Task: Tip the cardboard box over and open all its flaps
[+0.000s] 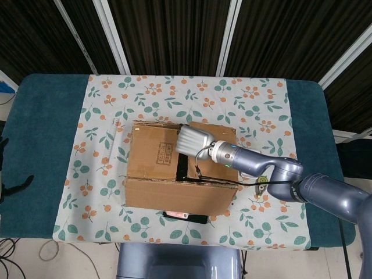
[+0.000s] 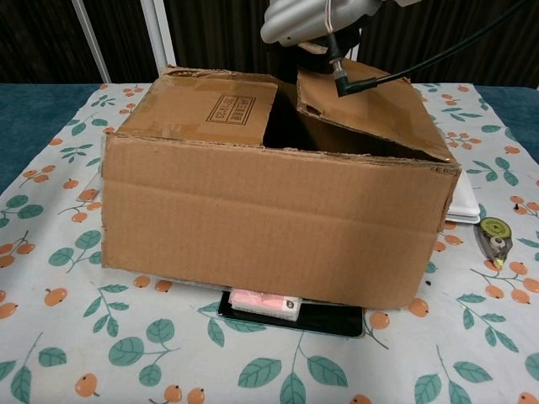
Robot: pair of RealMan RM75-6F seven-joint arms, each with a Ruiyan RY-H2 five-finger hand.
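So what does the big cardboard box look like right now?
The cardboard box is brown, wide and low, with worn edges and a printed label on its left top flap. It sits on the flowery tablecloth, partly over a flat black thing. The right hand is lifting the right top flap, which tilts up, showing a dark gap.

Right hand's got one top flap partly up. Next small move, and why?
Probably keep swinging that flap up and outward past vertical. The right hand has it only tilted along its inner edge, opening a dark gap at the seam of the cardboard box, while the other top flap lies flat.
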